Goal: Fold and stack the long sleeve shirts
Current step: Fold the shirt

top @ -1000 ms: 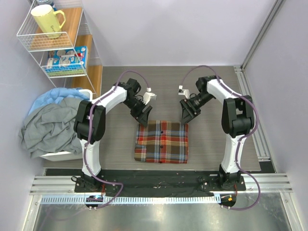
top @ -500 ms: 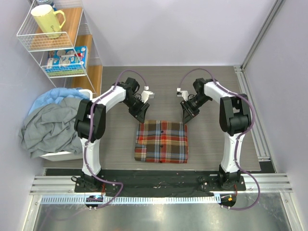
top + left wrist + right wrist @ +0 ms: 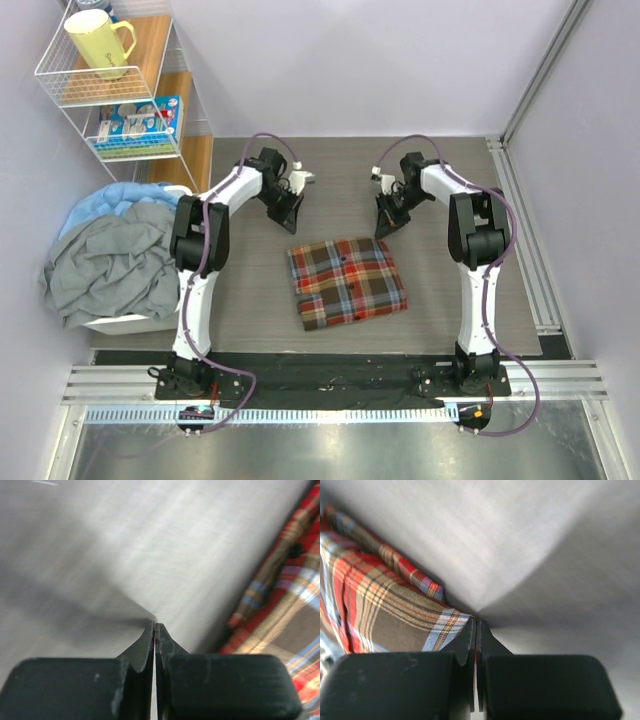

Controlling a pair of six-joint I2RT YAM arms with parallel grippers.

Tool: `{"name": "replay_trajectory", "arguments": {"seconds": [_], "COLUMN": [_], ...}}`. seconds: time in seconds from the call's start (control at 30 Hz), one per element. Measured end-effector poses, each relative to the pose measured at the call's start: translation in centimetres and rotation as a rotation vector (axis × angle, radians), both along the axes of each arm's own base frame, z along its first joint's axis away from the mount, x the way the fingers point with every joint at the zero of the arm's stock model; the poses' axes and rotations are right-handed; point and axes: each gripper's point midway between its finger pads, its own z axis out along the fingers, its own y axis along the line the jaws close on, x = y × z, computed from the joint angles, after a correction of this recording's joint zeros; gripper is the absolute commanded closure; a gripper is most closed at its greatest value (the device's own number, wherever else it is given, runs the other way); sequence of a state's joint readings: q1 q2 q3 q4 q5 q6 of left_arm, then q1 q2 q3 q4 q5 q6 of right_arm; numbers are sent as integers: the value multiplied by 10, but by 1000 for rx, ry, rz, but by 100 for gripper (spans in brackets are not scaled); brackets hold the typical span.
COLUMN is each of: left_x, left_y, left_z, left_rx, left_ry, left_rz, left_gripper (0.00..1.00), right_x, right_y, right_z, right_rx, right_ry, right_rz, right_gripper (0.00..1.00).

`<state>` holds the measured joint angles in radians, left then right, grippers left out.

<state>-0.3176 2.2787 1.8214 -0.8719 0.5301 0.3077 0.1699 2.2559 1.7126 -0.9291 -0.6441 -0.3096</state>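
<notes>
Left tool [image 3: 155,626]: black jaws pressed together, empty. Right tool [image 3: 476,622]: likewise closed, on the shirt's far right corner. Soft tartan flannel shirt [image 3: 347,282], folded to a skewed rectangle, lies flat on the grey grained desk [image 3: 245,275] just nearward of both tools. That corner is held in the right tip.

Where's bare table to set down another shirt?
Bare table beyond the folded shirt, between the left gripper and right gripper; also strips either side of the shirt, inside the arms. Crowded at left: laundry pile and wire rack.
</notes>
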Motion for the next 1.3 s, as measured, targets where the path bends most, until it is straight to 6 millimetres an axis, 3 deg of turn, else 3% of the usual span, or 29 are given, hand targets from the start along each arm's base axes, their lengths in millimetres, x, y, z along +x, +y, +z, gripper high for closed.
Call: {"name": "replay_trajectory", "arguments": {"seconds": [0.07,0.1,0.17,0.27,0.47,0.53,0.63,0.67,0.73,0.77,0.8,0.97,1.07,1.13,1.17,1.3], "left_x": [13,18,23,13,-48,-61,-68,-69,-66,-62,-58,-36,-16,3,16,46], "left_y": [6,9,13,16,5,-1,-7,-8,-9,-9,-8,-7,-6,-1,1,9], "left_z": [2,5,13,23,34,28,22,20,16,13,10,-1,1,3,6,20], "left_rx": [0,-8,-35,-88,-140,-124,-101,-94,-85,-80,-75,-60,-56,-51,-52,-59], "left_ry": [-18,-22,-22,15,150,176,188,191,197,197,196,180,141,102,76,-14], "left_rz": [30,44,60,69,42,19,-2,-8,-13,-9,-11,-13,3,21,32,52], "left_gripper": [74,59,45,37,34,36,51,65,79,94,100,100,100,96,79,42], "right_x": [15,20,25,22,8,5,-1,-4,-9,-11,-11,-10,3,16,24,47], "right_y": [-2,-1,-2,-3,-5,-5,-6,-7,-8,-8,-8,-8,-8,-9,-9,-10], "right_z": [2,4,5,2,4,7,9,9,8,7,6,7,11,15,18,29], "right_rx": [3,6,13,21,21,21,20,18,15,15,14,12,4,5,9,32], "right_ry": [-31,-46,-53,-39,-24,-29,-31,-26,-15,-11,-8,-3,-24,-51,-64,-110], "right_rz": [-31,-43,-62,-85,-89,-89,-90,-90,-90,-90,-91,-102,-123,-145,-159,-202], "right_gripper": [99,99,99,99,99,99,99,99,99,99,99,99,99,88,72,37]}}
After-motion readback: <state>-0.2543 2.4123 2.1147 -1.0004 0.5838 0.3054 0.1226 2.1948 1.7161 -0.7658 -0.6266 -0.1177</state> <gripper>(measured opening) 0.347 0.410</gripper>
